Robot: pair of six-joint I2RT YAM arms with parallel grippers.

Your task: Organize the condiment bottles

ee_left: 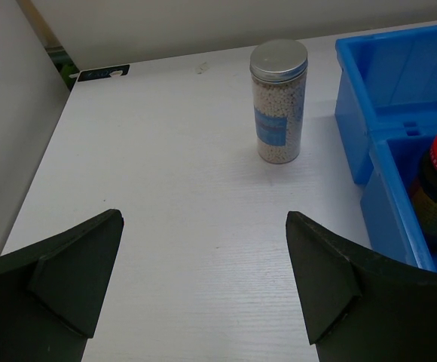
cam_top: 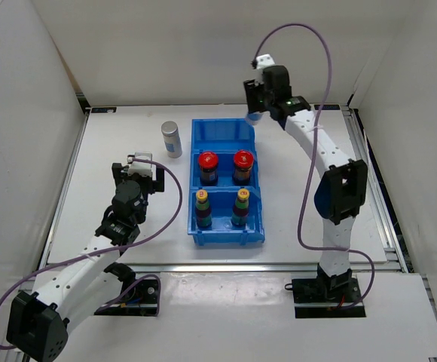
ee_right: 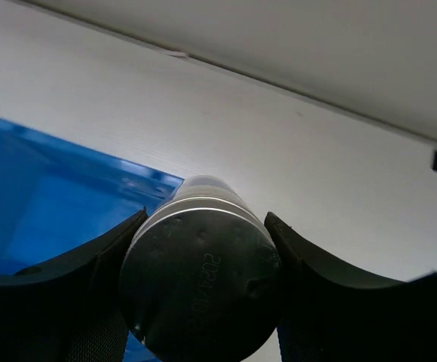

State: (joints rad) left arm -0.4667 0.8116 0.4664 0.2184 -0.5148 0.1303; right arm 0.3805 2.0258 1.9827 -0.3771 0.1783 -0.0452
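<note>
My right gripper (cam_top: 255, 105) is shut on a silver-capped pale bottle (ee_right: 200, 283), holding it by the cap over the far right corner of the blue bin (cam_top: 222, 128). The second silver-capped bottle (cam_top: 172, 139) stands upright on the table left of the bin, and shows in the left wrist view (ee_left: 279, 102). Two red-lidded jars (cam_top: 207, 167) (cam_top: 242, 166) stand in the bin's middle compartment. Two yellow-capped bottles (cam_top: 203, 209) (cam_top: 241, 207) stand in the near one. My left gripper (ee_left: 203, 279) is open and empty, well short of the standing bottle.
The bin's far compartment (ee_left: 407, 83) shows bare blue floor. White walls close in the table on the left, back and right. A purple cable loops from each arm.
</note>
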